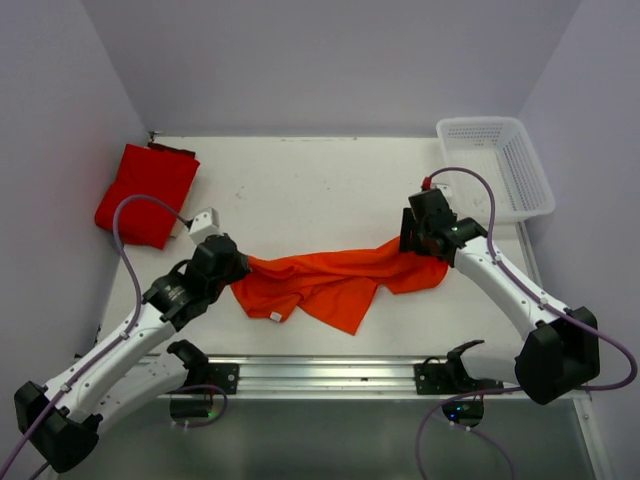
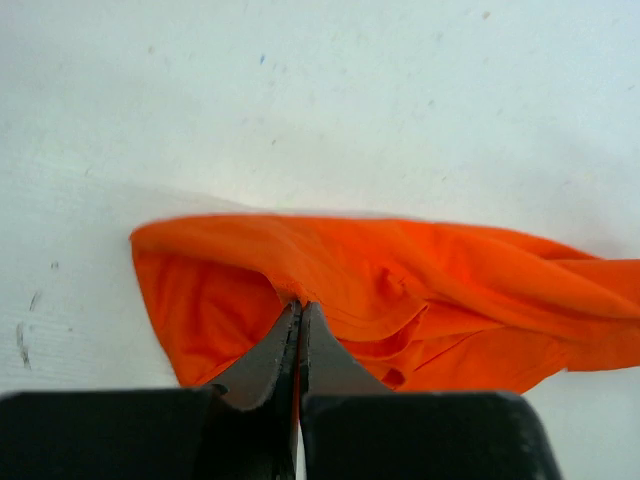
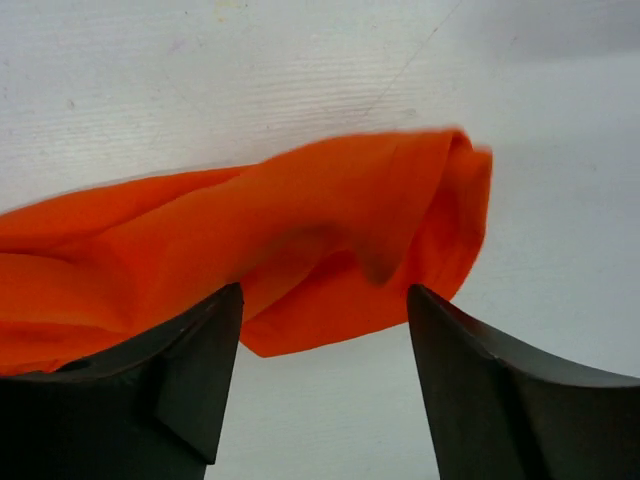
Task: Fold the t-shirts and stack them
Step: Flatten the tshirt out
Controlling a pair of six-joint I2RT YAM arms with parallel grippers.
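Pinching the left end of the orange t-shirt (image 1: 330, 280) in closed fingers, the left gripper (image 2: 298, 305) lifts it off the bench (image 1: 300, 190), presumably for spreading, while the right gripper (image 3: 323, 295) holds its fingers wide above the right end.

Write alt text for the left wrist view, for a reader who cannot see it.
The left gripper, its jaws shut, pinches a fold of the orange t-shirt near the shirt's left end. The shirt is bunched in folds and runs off to the right over the white table, which shows a few small scuff marks.
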